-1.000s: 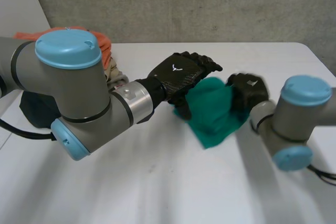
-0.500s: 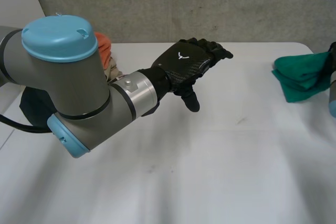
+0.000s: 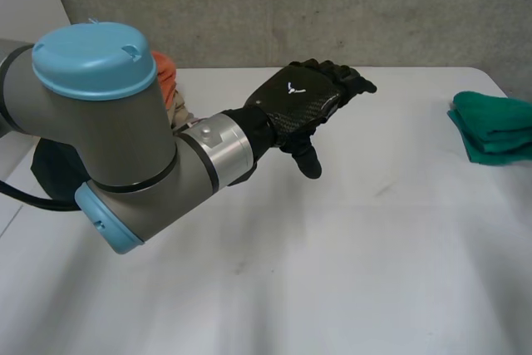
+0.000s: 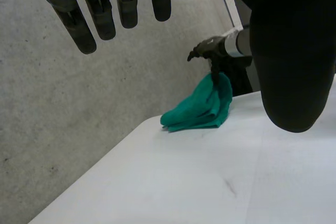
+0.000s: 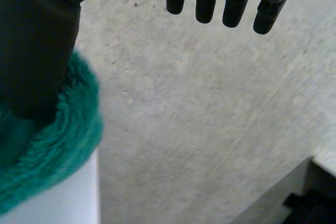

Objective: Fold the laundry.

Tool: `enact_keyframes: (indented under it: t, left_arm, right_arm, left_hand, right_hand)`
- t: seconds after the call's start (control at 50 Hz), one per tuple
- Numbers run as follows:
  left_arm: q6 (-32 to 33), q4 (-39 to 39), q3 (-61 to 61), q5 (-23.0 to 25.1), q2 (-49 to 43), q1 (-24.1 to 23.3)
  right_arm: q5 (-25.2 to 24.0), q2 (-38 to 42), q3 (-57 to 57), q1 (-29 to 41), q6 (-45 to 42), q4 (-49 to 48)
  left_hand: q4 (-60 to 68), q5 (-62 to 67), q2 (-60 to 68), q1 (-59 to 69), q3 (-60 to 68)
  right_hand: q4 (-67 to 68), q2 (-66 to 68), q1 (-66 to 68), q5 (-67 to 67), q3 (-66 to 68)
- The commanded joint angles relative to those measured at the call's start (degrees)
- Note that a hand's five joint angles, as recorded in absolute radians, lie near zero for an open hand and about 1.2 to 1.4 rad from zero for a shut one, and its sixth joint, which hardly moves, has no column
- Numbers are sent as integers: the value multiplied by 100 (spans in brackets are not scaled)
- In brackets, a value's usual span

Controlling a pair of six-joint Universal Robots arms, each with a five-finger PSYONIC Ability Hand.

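Towel moved rightward; right hand's fingers seemingly hover above.

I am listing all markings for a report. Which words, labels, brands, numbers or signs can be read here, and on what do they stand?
Words, letters, numbers: none can be read.
One sign, no text: a small white V-shaped emblem on the back of the left hand.
The green cloth and the light-blue cap carry no visible label.
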Motion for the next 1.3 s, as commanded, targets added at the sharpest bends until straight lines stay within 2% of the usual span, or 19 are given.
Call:
enact_keyframes:
  t: [0.02, 0.1, 0.12, 0.2, 0.22, 0.32, 0.36, 0.38, 0.46, 0.54, 0.66, 0.72, 0.78, 0.84, 0.88, 1.0, 1.08, 1.18, 1.3]
  left_arm:
    - [-10, 8, -12, -76, 189, 15]
    - [-45, 17, 14, -436, 374, 94]
    - [-53, 34, 31, -550, 418, 121]
    - [-36, 131, 207, -1279, 629, 454]
    - [-1, 131, 329, -1602, 673, 716]
    - [201, 148, 638, -2264, 568, 1745]
    - [385, 157, 769, -2265, 401, 2062]
    - [673, 149, 927, -2265, 148, 2377]
    - [1595, 157, 1418, -2212, -651, 2940]
    - [2265, 166, 1946, -1880, -1521, 3258]
    - [2337, 184, 2685, -1254, -2490, 3592]
    - [2328, 201, 2993, -1122, -2807, 3619]
    - [2250, 271, 3143, -1148, -2913, 3532]
    - [1952, 525, 3064, -1236, -2826, 3382]
    - [1346, 789, 2854, -1412, -2449, 3206]
    - [-26, 1431, 1923, -1588, -859, 2934]
    - [-816, 1844, 1308, -1579, 169, 2426]
    - [-1283, 1862, 1113, -1579, 602, 1775]
    - [-1310, 1748, 911, -1570, 472, 913]
  right_arm:
    - [-438, -1760, 2233, 92, -470, -1428]
    - [-1377, -2806, 3806, 434, -497, -2632]
    - [-1788, -3147, 4366, 600, -497, -3035]
    - [-2633, -3782, 5554, 987, -532, -3539]
    - [-2776, -3888, 5750, 1049, -558, -3531]
    - [-3208, -4530, 6603, 1305, -848, -3040]
    - [-3216, -4671, 6832, 1357, -1023, -2636]
    - [-3216, -4689, 6885, 1375, -1076, -2487]
    - [-3208, -4663, 7017, 1480, -1401, -1862]
    - [-3173, -4645, 7079, 1612, -1700, -1431]
    - [-3164, -4566, 7193, 1577, -1859, -1352]
    - [-3155, -4531, 7246, 1569, -1868, -1352]
    - [-3155, -4531, 7351, 1568, -1877, -1360]
    - [-3085, -4531, 7422, 1568, -1877, -1352]
    - [-3015, -4539, 7439, 1560, -1877, -1360]
    - [-2725, -4619, 7448, 1568, -1850, -1360]
    - [-2558, -4759, 7439, 1568, -1780, -1360]
    - [-2303, -5092, 7439, 1595, -1439, -1360]
    - [-2223, -5383, 7439, 1542, -884, -1308]
  left_hand:
    - [-61, -180, -97, 33, -119]
    - [-78, -196, -114, 16, -136]
    - [-95, -213, -130, -1, -153]
    - [-112, -230, -147, -18, -170]
    - [-95, -213, -131, -1, -153]
    - [-78, -196, -114, 16, -136]
    - [-28, -146, -64, 66, -86]
    - [6, -113, -30, 99, -53]
    - [23, -95, -13, 117, -35]
    - [-11, -129, -46, 83, -69]
    - [491, 373, 456, 585, 433]
    - [2388, 2269, 2352, 2482, 2330]
    - [6820, 6702, 6784, 6914, 6762]
    - [6833, 6715, 6797, 6927, 6775]
    - [6833, 6715, 6797, 6927, 6775]
    - [6833, 6715, 6797, 6927, 6775]
    - [6833, 6715, 6797, 6927, 6775]
    - [6833, 6715, 6797, 6927, 6775]
    - [6833, 6715, 6797, 6927, 6775]
  right_hand:
    - [-219, -214, -283, -271, -212]
    - [-219, -214, -283, -271, -212]
    - [-219, -214, -283, -271, -212]
    - [-219, -214, -283, -271, -212]
    - [-219, -214, -283, -271, -212]
    - [-219, -214, -283, -271, -212]
    - [-219, -214, -283, -271, -212]
    - [-219, -214, -283, -271, -212]
    - [-219, -214, -283, -271, -212]
    - [-219, -214, -283, -271, -212]
    - [-219, -214, -283, -271, -212]
    - [-219, -214, -283, -271, -212]
    - [-219, -214, -283, -271, -212]
    - [-219, -214, -283, -271, -212]
    - [-219, -214, -283, -271, -212]
    - [-219, -214, -283, -271, -212]
    - [-219, -214, -283, -271, -212]
    - [-219, -214, -283, -271, -212]
    - [-219, -214, -283, -271, -212]
